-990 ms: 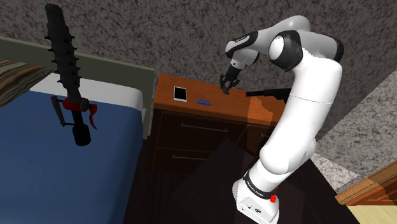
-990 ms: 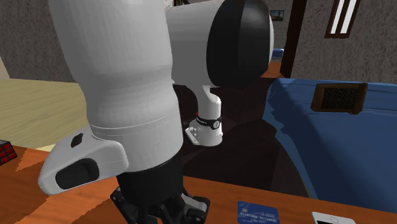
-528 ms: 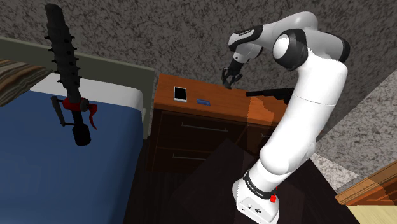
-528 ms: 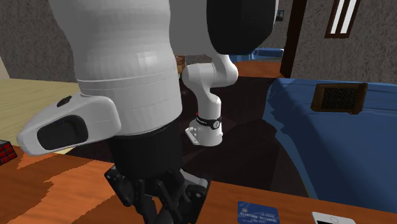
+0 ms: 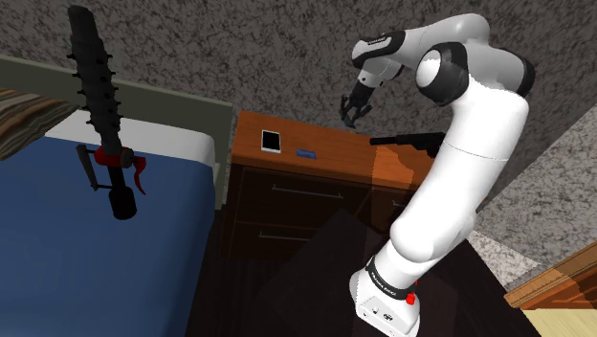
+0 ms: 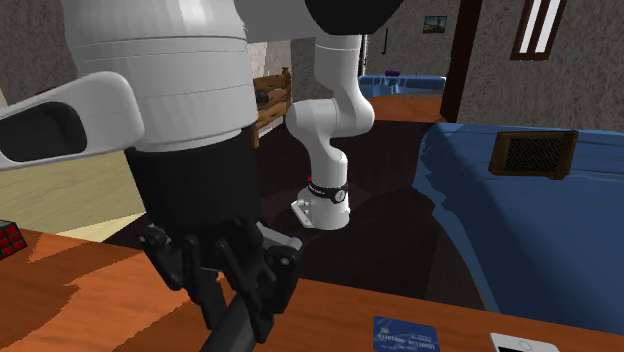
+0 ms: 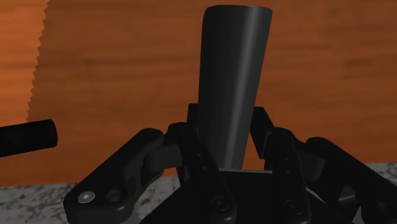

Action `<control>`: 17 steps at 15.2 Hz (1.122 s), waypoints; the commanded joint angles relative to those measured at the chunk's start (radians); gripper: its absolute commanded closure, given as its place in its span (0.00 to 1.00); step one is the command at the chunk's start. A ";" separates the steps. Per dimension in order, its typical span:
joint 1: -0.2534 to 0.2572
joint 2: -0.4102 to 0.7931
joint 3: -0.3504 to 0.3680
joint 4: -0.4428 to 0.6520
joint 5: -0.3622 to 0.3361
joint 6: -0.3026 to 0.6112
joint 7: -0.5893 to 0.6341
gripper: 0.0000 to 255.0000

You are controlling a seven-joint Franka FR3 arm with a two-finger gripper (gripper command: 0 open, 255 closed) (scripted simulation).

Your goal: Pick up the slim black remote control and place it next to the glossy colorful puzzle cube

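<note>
We find the gripper risen off the dresser top, pinching the black remote. Grasp judged sound; transfer to the puzzle cube remains

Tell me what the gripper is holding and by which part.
The gripper is shut on the slim black remote, clasping it by one end. The rest sticks out beyond the grip, over the wooden dresser top.

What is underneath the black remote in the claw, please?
Bare orange-brown wood of the dresser top shows on both sides of the remote, which the claw clasps. The strip directly beneath the remote is covered by it.
</note>
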 commanded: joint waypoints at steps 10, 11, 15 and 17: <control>-0.175 0.072 -0.077 0.086 0.048 -0.056 -0.252 1.00; -0.194 0.084 -0.083 0.101 0.055 -0.063 -0.276 1.00; -0.276 0.143 -0.100 0.174 0.088 -0.098 -0.370 1.00; -0.321 0.178 -0.106 0.220 0.106 -0.119 -0.415 1.00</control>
